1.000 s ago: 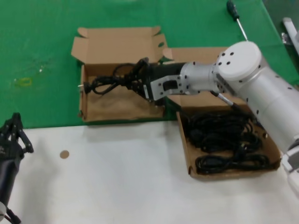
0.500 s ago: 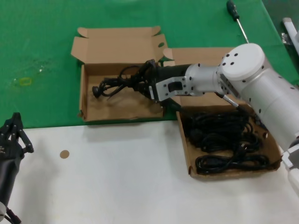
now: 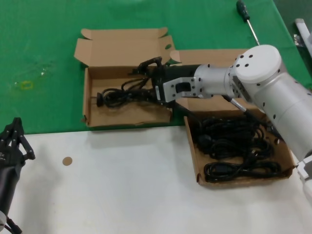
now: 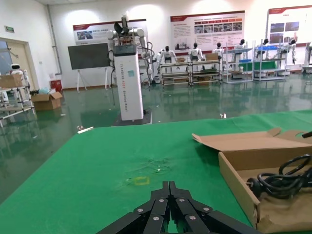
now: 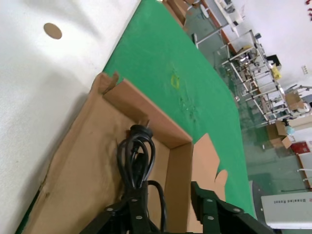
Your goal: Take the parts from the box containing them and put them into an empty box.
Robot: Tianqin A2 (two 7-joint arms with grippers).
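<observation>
You see the right tool (image 3: 146,78) reaching over the narrower shallow brown cardboard box (image 3: 95,116) on the left, which stands on the green mat (image 3: 44,53) at the far part of the bench (image 3: 122,190). Its fingers stand apart, with nothing gripped between them. One looped black rubber power cord (image 3: 122,95) lies inside this narrower box, on its floor, with the round moulded plug (image 3: 99,98) pointing to the left wall. In the right wrist view you see the same cord (image 5: 136,161) stretched along the box floor, and the tool fingers (image 5: 207,207) are spread to both sides above its near end.

The wider shallow brown cardboard box (image 3: 195,161) stands to the right, partly on the green mat and partly on the white part of the bench. It holds several more black cord bundles (image 3: 234,141), lying close together. The silver right arm (image 3: 253,83) passes over its far side.

The left tool (image 3: 14,139) hangs at the near left edge, well apart from both boxes. In the left wrist view its black fingers (image 4: 168,209) lie together, closed on nothing.

A black-handled screwdriver (image 3: 246,19) lies far right on the mat, and a small brown disc (image 3: 67,161) lies on the white surface near left.
</observation>
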